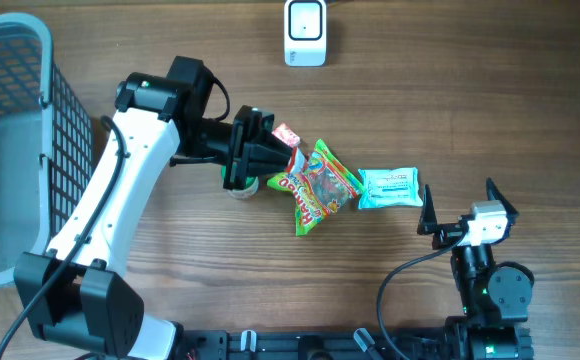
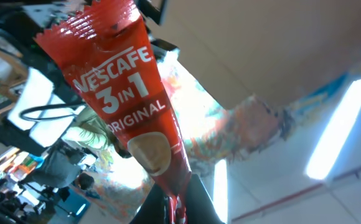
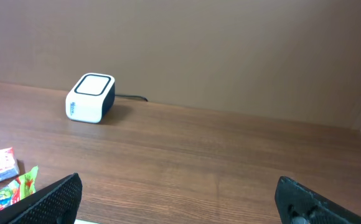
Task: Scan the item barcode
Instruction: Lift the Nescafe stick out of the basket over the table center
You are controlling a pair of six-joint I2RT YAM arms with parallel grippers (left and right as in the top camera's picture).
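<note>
A red Nescafe 3-in-1 sachet (image 2: 127,106) fills the left wrist view, and my left gripper (image 2: 179,210) is shut on its lower end. That camera looks up at the ceiling. From overhead the sachet (image 1: 287,134) sticks out of the left gripper (image 1: 273,150) above the table's middle. No barcode shows on the sachet's visible side. The white scanner (image 1: 305,32) stands at the table's far edge, also seen in the right wrist view as the scanner (image 3: 90,98). My right gripper (image 1: 462,207) rests open near the front right, and the right gripper (image 3: 180,199) has nothing between its fingers.
A green snack bag (image 1: 320,185) and a teal packet (image 1: 387,187) lie mid-table, just right of the left gripper. A small round object (image 1: 240,188) sits under that gripper. A grey wire basket (image 1: 62,100) stands at the left edge.
</note>
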